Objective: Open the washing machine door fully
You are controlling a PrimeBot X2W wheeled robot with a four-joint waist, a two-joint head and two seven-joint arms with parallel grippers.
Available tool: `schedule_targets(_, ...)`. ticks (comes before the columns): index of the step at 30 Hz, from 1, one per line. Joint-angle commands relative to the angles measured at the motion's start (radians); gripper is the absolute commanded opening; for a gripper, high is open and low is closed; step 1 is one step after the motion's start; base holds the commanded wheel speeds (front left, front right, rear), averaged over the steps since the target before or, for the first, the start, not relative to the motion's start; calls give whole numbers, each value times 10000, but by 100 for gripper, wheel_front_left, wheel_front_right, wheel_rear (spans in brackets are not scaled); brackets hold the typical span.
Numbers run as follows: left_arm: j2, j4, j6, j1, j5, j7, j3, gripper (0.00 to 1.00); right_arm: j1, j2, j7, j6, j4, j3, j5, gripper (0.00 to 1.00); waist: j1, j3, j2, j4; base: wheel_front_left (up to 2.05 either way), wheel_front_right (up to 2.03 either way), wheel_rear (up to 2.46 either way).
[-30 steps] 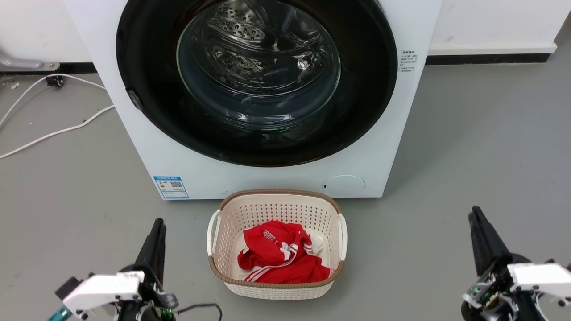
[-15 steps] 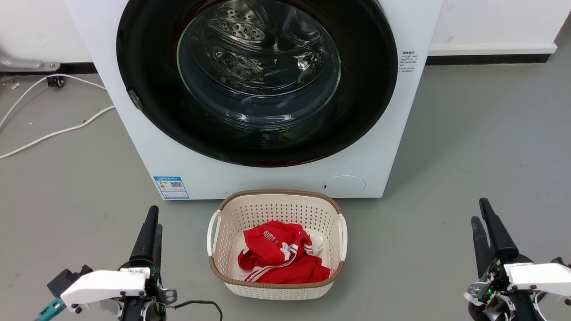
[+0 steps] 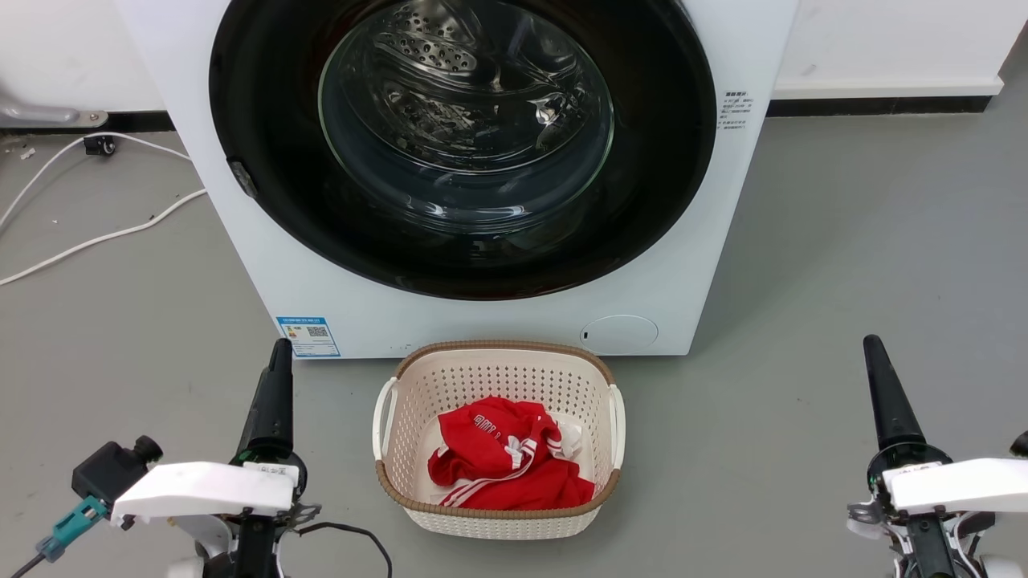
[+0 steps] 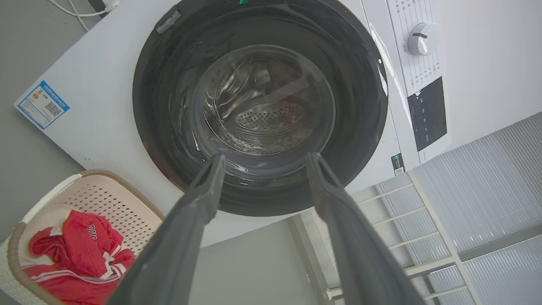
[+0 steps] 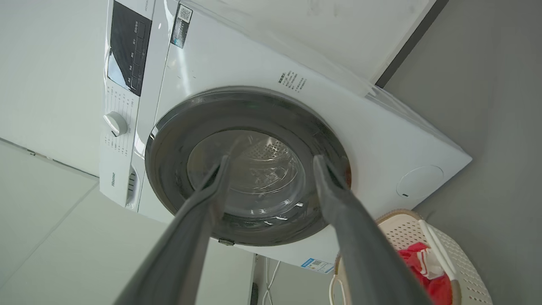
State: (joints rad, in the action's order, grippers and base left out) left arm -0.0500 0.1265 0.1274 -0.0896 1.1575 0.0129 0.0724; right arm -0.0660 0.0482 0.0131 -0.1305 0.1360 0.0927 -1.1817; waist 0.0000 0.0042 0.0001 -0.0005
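Observation:
The washing machine door, round with a glossy black rim and a bulging clear glass centre, lies flat against the white machine front; the steel drum shows through the glass. My left gripper is low at the left, well short of the machine. My right gripper is low at the right. In the head view each stands edge-on. In the left wrist view the left gripper is open and points at the door. The right gripper is open too, with the door beyond it. Neither touches anything.
A cream laundry basket holding a red garment stands on the grey floor right before the machine, between my grippers. White cables trail on the floor at the left. A control panel with a white knob is on the machine's front.
Both grippers' fingertips have risen in the head view, towards the machine, and both grippers have turned to stand edge-on. The door and the basket have not moved.

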Motion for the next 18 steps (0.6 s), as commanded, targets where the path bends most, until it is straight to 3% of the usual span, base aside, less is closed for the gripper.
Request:
schedule_targets(1, -77, -289, 19, -308, -642, 137, -40, 100, -88, 33, 132, -2, -304, -48, 706, 100, 0, -2, -1, -3, 0, 0, 0)
schedule_targets(18, -82, -378, -58, -308, -3812, 735, -235, 100, 73, 33, 728, -2, -407, -389, 4870, 100, 0, -22, -1, 11, 0, 0, 0)
